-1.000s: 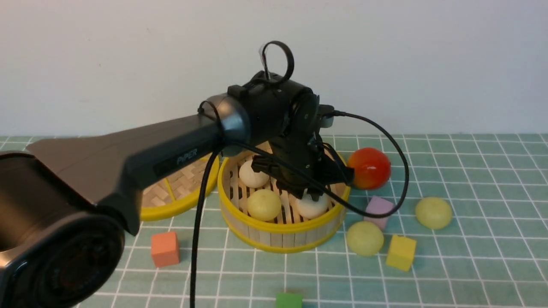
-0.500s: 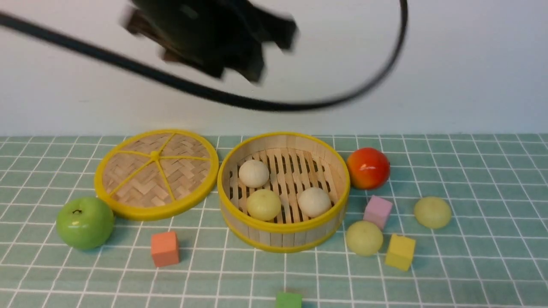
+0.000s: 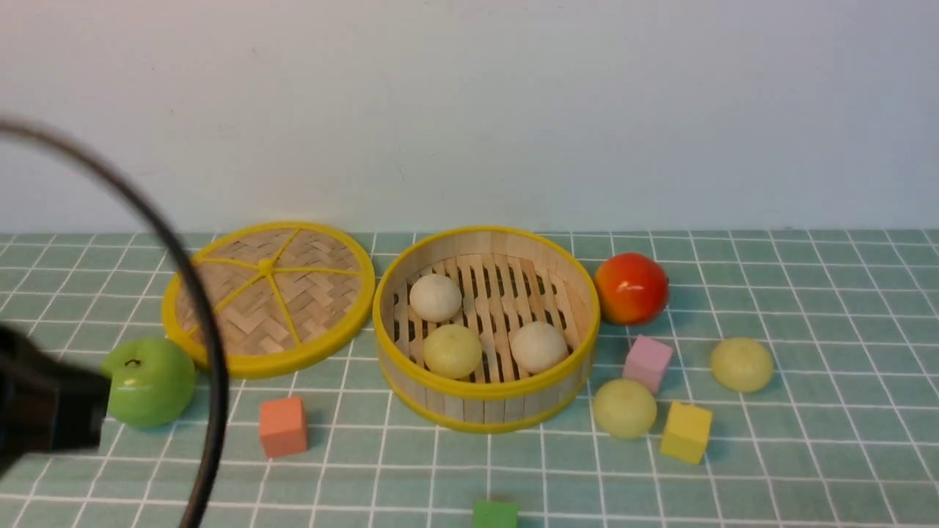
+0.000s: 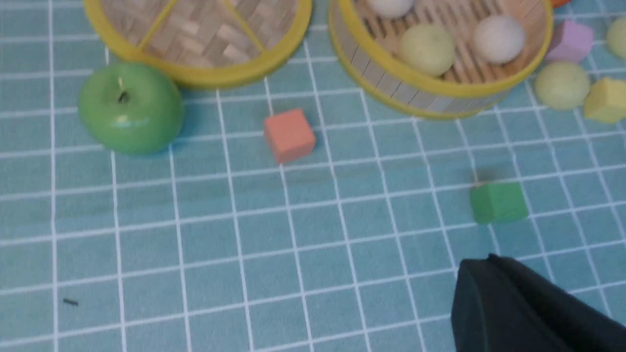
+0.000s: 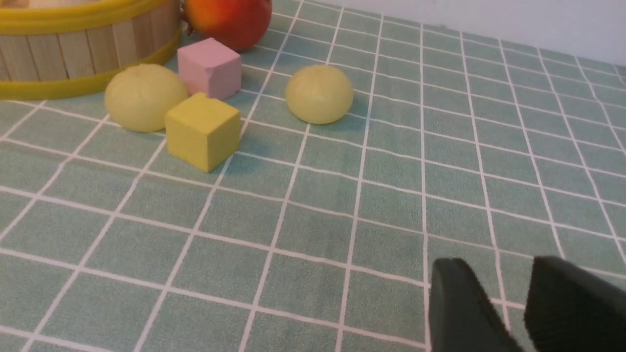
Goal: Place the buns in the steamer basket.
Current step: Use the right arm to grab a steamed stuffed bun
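Green checked cloth (image 3: pixel 807 455) covers the table. Front view: the steamer basket (image 3: pixel 486 400) at mid-cloth holds three buns (image 3: pixel 452 350); two more lie outside it, toward the cloth's right edge. Left wrist view: the left gripper (image 4: pixel 528 308) is pressed together, nothing visible in it. Right wrist view: the right gripper (image 5: pixel 508 278) is spread and empty. One bun (image 5: pixel 142 98) sits just beside a yellow cube (image 5: pixel 203 131) and a pink cube (image 5: pixel 209 66); the clear bun (image 5: pixel 319 94) stands apart. Probably best: take the clear bun first, straddle it from above, close gently, lift over the rim.
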`<move>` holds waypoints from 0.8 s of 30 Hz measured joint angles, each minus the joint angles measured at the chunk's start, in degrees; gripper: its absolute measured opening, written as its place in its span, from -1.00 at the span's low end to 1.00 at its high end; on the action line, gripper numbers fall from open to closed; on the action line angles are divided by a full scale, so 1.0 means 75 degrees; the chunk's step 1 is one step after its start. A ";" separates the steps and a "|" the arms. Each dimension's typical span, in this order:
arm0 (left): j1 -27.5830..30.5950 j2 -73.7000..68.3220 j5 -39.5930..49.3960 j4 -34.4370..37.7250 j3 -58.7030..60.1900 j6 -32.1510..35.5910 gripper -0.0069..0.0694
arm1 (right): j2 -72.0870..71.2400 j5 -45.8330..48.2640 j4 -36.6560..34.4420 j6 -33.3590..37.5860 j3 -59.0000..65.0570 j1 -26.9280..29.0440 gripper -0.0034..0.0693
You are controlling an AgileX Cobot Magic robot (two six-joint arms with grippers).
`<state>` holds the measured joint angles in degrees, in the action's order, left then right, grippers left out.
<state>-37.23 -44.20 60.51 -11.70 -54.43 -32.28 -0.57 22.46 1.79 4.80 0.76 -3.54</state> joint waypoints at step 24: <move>0.0000 0.0578 -0.0107 -0.0062 0.0556 -0.0173 -0.86 | 0.0000 0.0000 0.0000 0.0000 0.0000 0.0000 -0.25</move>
<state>-37.23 -39.87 59.71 -12.16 -50.26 -33.58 -0.57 22.46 1.79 4.80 0.76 -3.54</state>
